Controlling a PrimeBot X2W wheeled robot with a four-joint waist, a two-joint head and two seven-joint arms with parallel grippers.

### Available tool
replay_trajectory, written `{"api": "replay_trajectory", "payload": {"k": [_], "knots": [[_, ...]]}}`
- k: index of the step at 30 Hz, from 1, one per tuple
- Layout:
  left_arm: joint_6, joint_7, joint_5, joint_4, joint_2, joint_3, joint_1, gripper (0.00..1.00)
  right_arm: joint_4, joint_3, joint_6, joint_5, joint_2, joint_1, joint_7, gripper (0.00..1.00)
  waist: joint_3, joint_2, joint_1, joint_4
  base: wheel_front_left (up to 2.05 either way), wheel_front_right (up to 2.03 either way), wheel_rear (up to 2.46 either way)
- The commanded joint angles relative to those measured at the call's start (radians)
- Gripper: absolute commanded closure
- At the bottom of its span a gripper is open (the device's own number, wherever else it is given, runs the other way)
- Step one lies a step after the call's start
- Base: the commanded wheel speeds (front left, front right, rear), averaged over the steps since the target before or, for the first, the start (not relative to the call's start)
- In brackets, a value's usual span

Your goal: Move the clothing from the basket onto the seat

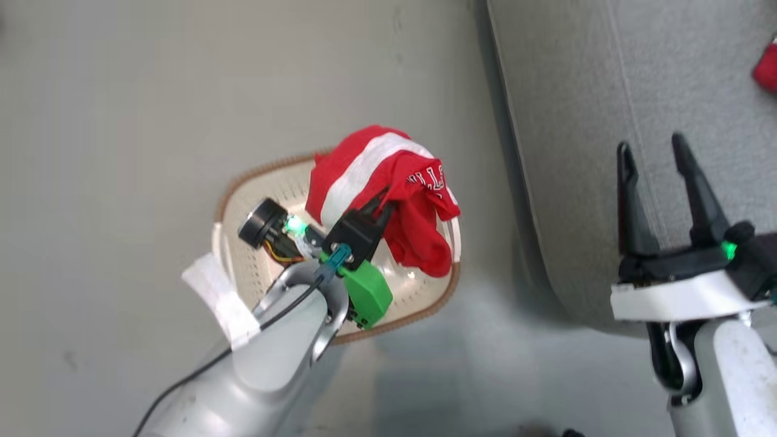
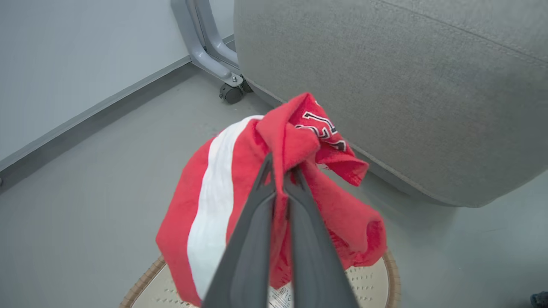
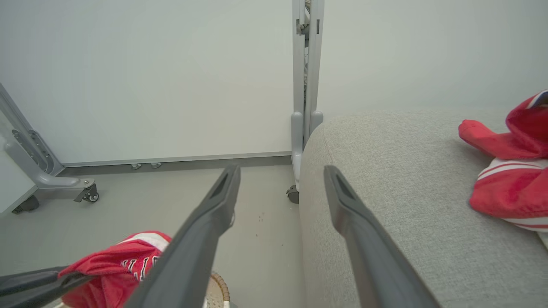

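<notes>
Head view: the left gripper (image 1: 382, 203) is clamped on a red garment (image 1: 376, 164) with a broad white stripe and lettering. The cloth bunches over its fingertips and hangs down on the side toward the right gripper (image 1: 649, 142).
Left wrist view: the two dark fingers (image 2: 252, 239) are pressed together, with a fold of the red garment pinched between them near the tips. Cloth drapes down on both sides of them.
Basket: the basket (image 1: 267, 170), cream with a brown woven rim, sits on the grey floor (image 1: 121, 121) directly beneath the left gripper. It cannot be told whether the garment's lowest fold touches it.
Paper label: a paper label (image 2: 280, 295) lies on the basket's bottom, just below the left fingers.
Right gripper: its fingers stand wide apart with nothing between them, over the near edge of the seat (image 1: 607, 91).
Seat: the light-grey cushion lies beyond the left gripper and to its right, close beside the basket, and under the right gripper's fingertips.
Clothing on the seat: more red clothing (image 3: 509, 179) with white stripes lies on the cushion to the right of the right gripper, well apart from its fingers.
Backdrop: a grey wheeled frame (image 3: 304, 85) stands against the pale wall (image 3: 150, 77), straight ahead of the right gripper.
</notes>
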Motion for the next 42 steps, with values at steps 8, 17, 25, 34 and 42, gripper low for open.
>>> {"api": "replay_trajectory", "payload": {"k": [8,17,25,34,42], "knots": [[0.003,-0.001,0.021,-0.154,0.01,0.105,0.214,1.0,0.043,0.046,-0.001,0.015,-0.011,0.14,-0.003,0.0,-0.407,0.0,0.0001,0.091,0.0,0.0,0.0],[0.003,0.0,0.049,-0.284,0.008,0.196,0.383,1.0,0.059,0.069,-0.001,0.034,-0.004,0.239,-0.003,0.0,-0.537,0.0,0.0001,0.085,0.0,0.0,0.0],[-0.016,-0.001,0.067,-0.35,-0.003,0.236,0.443,1.0,0.068,0.141,-0.001,0.031,-0.023,0.276,-0.003,0.0,-0.573,0.0,0.0001,0.095,0.0,0.0,0.0],[-0.016,-0.001,0.118,-0.363,-0.019,0.213,0.382,1.0,0.074,0.352,-0.001,0.081,-0.077,0.223,-0.003,0.0,-0.562,0.0,0.0001,0.111,0.0,0.0,0.0],[-0.005,-0.001,0.082,-0.388,-0.027,0.151,0.32,1.0,0.156,0.513,-0.001,0.125,-0.106,0.168,-0.003,0.0,-0.552,0.0,0.0001,0.114,0.0,0.0,0.0]]}}
